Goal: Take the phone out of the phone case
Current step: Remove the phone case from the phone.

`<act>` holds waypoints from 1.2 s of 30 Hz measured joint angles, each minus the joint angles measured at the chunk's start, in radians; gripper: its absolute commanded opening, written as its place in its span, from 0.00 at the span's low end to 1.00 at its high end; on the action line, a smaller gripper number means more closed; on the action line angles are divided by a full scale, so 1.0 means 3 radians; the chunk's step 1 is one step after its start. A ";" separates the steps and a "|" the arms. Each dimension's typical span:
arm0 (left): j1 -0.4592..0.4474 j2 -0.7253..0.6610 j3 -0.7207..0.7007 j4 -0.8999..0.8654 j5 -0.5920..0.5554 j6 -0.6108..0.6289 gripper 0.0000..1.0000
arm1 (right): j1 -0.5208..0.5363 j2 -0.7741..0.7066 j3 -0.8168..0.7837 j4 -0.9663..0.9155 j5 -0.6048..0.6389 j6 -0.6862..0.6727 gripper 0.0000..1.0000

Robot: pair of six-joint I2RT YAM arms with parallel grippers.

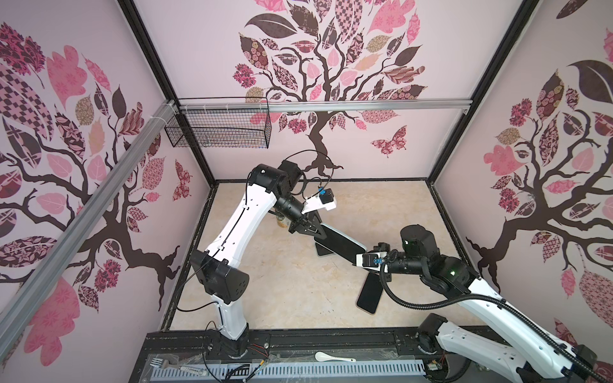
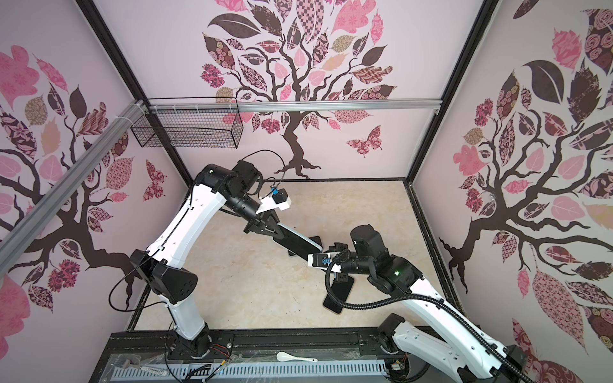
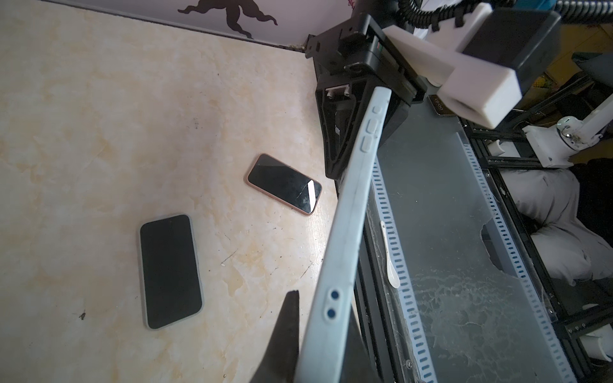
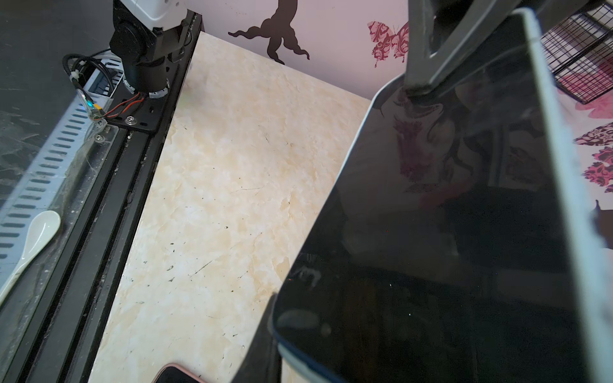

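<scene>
A black-screened phone [image 1: 343, 244] [image 4: 447, 215] in a light blue phone case [image 3: 351, 212] [image 4: 564, 165] hangs slanted in the air over the middle of the table, gripped at both ends. My left gripper [image 1: 320, 233] [image 2: 277, 233] [image 3: 323, 308] is shut on its far end, one finger on each face. My right gripper [image 1: 361, 257] [image 2: 313, 258] [image 4: 298, 358] is shut on the near end. In the right wrist view, at the corner by the right fingers, a dark blue edge of the phone shows along the case's rim.
Two other phones lie screen-up on the marble-patterned table [image 1: 282, 298]: a grey-cased one [image 3: 170, 272] [image 1: 323, 250] under the held phone and a pink-cased one [image 3: 284, 184] [image 1: 370, 293] nearer the front. A white spoon [image 1: 333, 357] lies on the front rail. A wire basket [image 1: 219, 129] hangs on the back wall.
</scene>
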 measured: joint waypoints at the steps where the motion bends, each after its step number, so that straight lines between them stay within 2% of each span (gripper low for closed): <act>1: 0.0000 0.0000 0.0000 0.0000 0.0001 0.0001 0.00 | 0.0000 -0.0001 0.0000 0.0000 0.0000 0.0003 0.00; 13: -0.0013 -0.0004 -0.0006 0.0000 0.0025 0.0050 0.00 | 0.0029 -0.0041 -0.0003 0.0005 0.0100 -0.0032 0.00; 36: -0.0083 -0.0079 -0.0173 0.0000 0.0098 0.0098 0.00 | 0.0088 -0.0228 -0.0076 0.0020 0.0299 -0.0642 0.00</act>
